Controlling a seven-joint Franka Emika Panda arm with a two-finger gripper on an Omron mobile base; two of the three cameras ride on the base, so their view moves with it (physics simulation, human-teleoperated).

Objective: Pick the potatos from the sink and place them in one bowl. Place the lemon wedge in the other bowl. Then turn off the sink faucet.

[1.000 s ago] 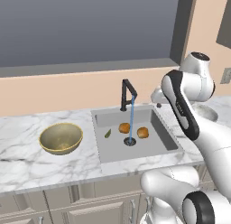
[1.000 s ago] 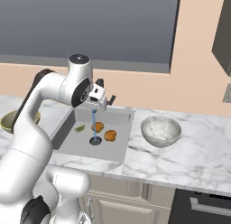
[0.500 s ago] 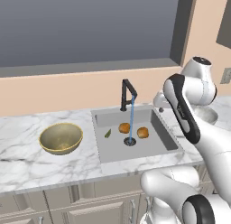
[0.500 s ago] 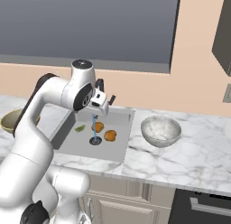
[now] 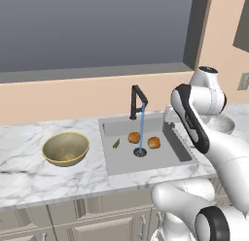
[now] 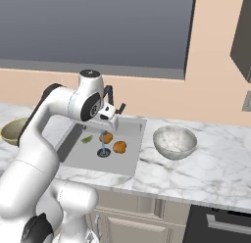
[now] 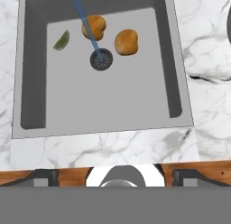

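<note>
Open, empty fingers point(image 7: 116, 175) poised above the sink's point(image 7: 31, 101) near rim. Both potatoes point(image 7: 126, 42) lie ahead of the fingers beside the drain point(image 7: 101, 59), the right-hand one nearer; the lemon wedge point(image 7: 62, 40) sits farther left.

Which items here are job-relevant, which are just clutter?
Job: two orange-brown potatoes; olive-green lemon sliver; grey sink basin; silvery grey bowl; dull gold bowl; black faucet, running.
Lying about: grey wall outlet.
</note>
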